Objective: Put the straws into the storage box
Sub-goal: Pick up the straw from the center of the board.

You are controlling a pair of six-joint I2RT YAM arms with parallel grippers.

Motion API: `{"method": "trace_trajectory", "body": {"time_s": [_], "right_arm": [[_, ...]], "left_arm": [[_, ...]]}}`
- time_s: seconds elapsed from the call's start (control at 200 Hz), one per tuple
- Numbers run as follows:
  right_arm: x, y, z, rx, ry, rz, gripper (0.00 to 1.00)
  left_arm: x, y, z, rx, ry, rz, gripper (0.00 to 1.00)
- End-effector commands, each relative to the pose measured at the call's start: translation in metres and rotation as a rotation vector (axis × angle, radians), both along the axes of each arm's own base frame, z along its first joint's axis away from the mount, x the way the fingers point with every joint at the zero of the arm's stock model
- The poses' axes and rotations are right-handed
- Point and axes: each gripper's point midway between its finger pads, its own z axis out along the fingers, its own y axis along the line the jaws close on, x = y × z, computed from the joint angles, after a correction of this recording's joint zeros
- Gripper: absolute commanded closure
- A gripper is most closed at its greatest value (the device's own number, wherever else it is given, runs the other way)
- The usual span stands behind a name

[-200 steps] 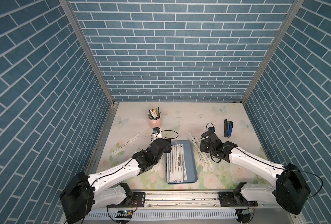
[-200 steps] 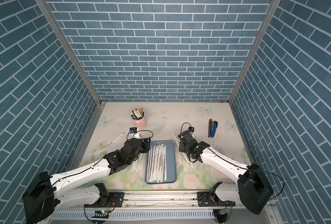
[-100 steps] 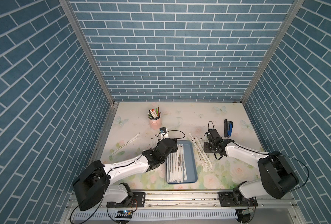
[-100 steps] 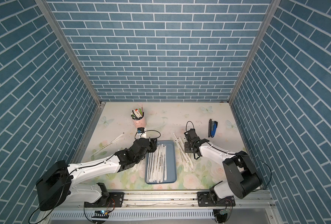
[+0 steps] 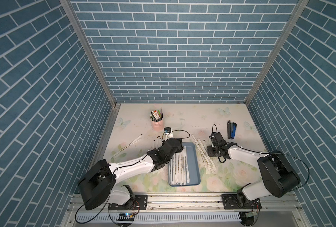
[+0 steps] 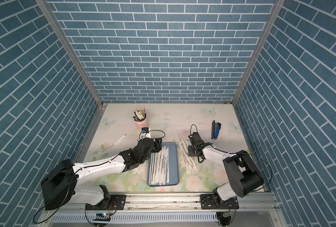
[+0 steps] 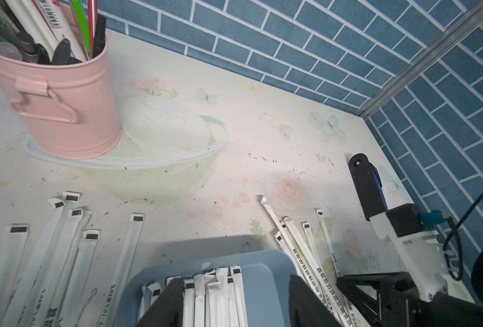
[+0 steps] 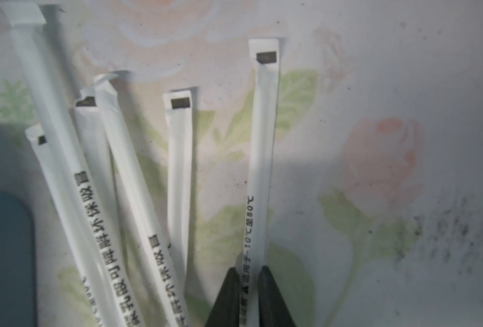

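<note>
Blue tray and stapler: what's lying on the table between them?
Loose wrapped straws, and the right gripper closing around one straw. Both top views show this; the right wrist view shows the jaws still closing.

open table (image 5: 194, 121) between pink cup (image 5: 157, 124) and stapler (image 5: 231, 130); loose straws (image 5: 202, 153) flank the storage box (image 5: 193, 167).

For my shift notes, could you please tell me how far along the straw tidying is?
Done: several straws lie in the storage box. Under way: the right gripper has jaws closing around one straw. Left: loose straws on the table either side.
</note>
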Motion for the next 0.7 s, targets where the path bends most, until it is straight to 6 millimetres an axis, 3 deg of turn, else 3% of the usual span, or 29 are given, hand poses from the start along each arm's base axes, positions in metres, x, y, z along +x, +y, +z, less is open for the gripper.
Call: {"method": "trace_trajectory", "body": {"time_s": [0.0,0.195,0.39,0.695], "right_arm": [[-0.008,-0.006,-0.006,-0.023,0.013,0.023,0.88],[-0.01,-0.014,0.01,-0.047,-0.029,0.015,0.94],[-0.001,-0.012,0.043,-0.019,-0.088,-0.003,0.95],[0.012,-0.023,0.092,-0.104,-0.181,-0.005,0.97]], "left_arm": [[0.003,-0.008,0.005,0.01,-0.012,-0.019,0.38],[0.009,-0.017,0.003,0.013,-0.02,-0.03,0.38],[0.015,-0.033,0.016,-0.003,-0.051,-0.068,0.38],[0.007,-0.031,0.022,-0.086,-0.097,-0.066,0.39]]}}
